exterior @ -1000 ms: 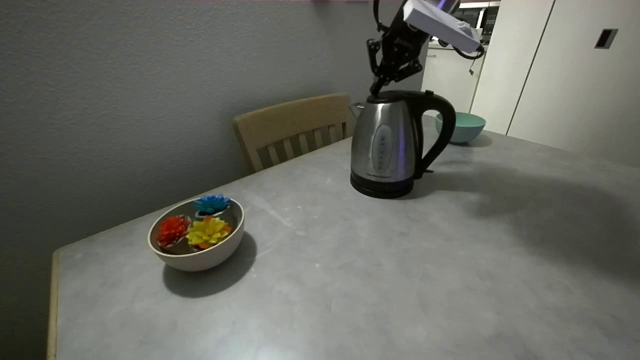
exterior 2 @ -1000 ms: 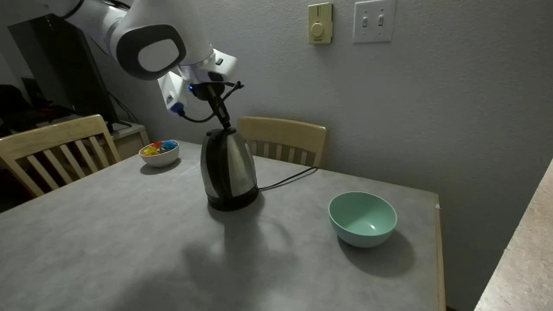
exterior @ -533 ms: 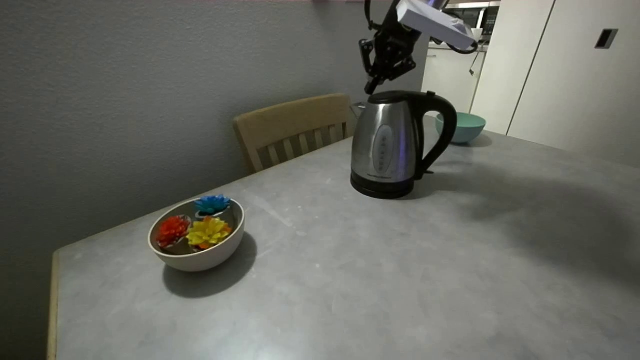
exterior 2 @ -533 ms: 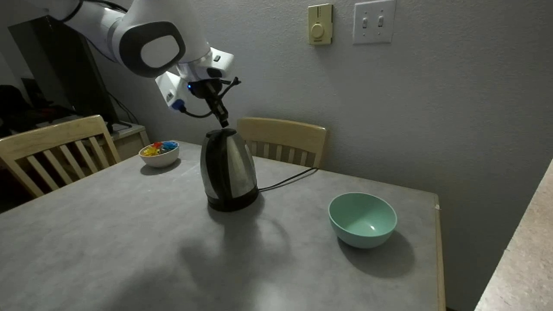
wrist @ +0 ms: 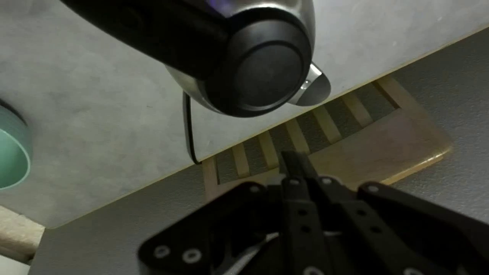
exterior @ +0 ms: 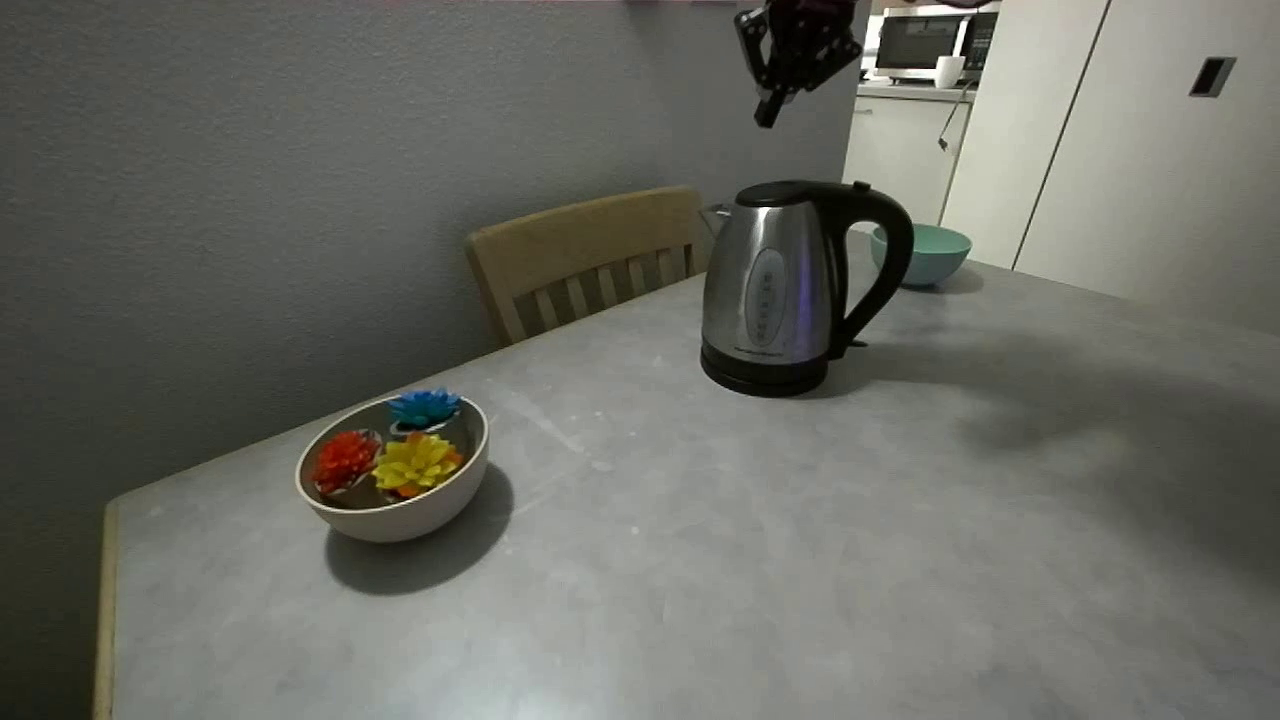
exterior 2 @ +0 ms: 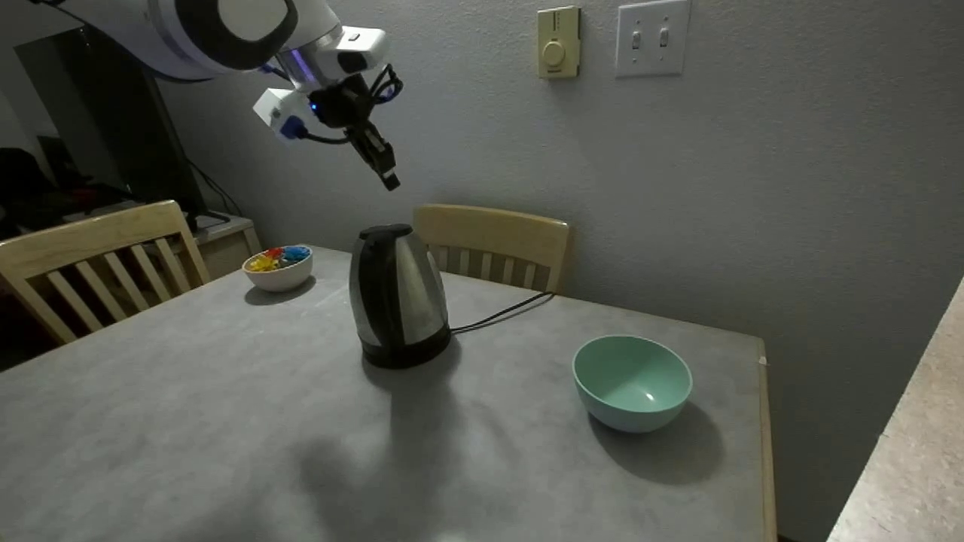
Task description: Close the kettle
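Observation:
The brushed steel kettle (exterior: 735, 300) stands upright on the grey table, and it also shows in an exterior view (exterior 2: 422, 293). Its black lid (exterior: 775, 193) lies flat on the top, level with the rim, and appears shut. In the wrist view the round black lid (wrist: 269, 74) is seen from above, with the handle to the upper left and the spout at its lower right. My gripper (exterior: 768, 115) is above the kettle, apart from it, and it also shows in an exterior view (exterior 2: 390, 182). In the wrist view its fingertips (wrist: 294, 158) are together with nothing between them.
A white bowl (exterior: 400, 520) holds red, yellow and blue flowers. A green bowl (exterior 2: 633, 410) stands on the kettle's handle side. A wooden chair (exterior: 590, 235) and the wall are behind the table's edge. A black cord (exterior 2: 504, 310) runs from the kettle's base to the edge.
One second ago my gripper's fingertips were at the lid. My gripper has since risen away from the kettle, and the arm has lifted. The kettle and lid have not visibly moved.

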Motion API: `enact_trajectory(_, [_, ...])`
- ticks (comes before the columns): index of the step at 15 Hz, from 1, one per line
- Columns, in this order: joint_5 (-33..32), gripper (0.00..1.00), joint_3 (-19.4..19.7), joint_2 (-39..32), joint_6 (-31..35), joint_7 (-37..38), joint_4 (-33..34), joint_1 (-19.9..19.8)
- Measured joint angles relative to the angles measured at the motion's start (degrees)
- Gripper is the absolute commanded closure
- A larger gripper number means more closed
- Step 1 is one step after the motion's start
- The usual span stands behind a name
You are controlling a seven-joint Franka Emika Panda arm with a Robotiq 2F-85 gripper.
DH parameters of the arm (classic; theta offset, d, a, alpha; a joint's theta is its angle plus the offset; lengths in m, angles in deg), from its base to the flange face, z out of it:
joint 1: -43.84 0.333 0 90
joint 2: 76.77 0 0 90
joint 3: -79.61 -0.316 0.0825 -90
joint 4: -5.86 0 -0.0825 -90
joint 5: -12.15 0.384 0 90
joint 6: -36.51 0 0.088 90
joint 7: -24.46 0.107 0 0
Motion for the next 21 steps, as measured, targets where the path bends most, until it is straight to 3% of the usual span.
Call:
enact_trajectory(2, [0.1,0.72,-0.1,1.7,-5.2,0.1,0.1,0.0])
enact_trajectory(8, [0.7,0.30,-0.5,3.7,-19.6,1.2,1.6,-0.1])
enact_trajectory(12, [2.2,0.03,-0.9,3.7,-22.8,1.8,2.3,-0.1])
enact_trajectory(21, [9.2,0.00,-2.0,3.7,-24.8,3.4,2.5,-0.5])
